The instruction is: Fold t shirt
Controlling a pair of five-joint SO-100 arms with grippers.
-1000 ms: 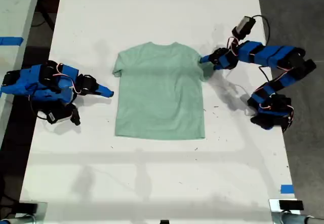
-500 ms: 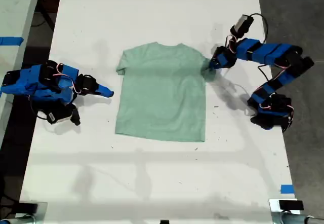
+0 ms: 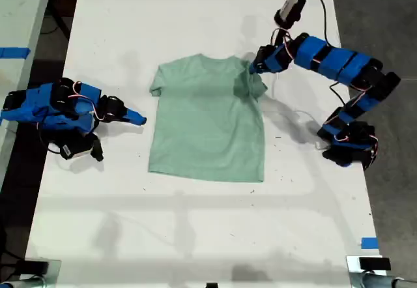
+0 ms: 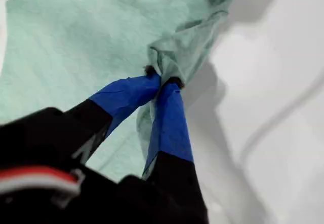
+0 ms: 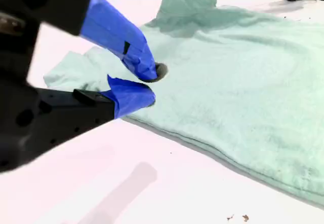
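On white table (image 3: 195,14): t shirt (image 3: 205,122), laid flat at centre, neck toward exterior view's top.
First gripper (image 4: 162,82) pinched on raised sleeve at exterior view's right; second gripper (image 5: 147,84) slightly parted, low beside opposite sleeve, holding nothing.

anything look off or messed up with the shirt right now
Only one thing: the pale mint-green cloth t shirt has one sleeve bunched and lifted, pinched in my first gripper. The rest lies flat on the white table.
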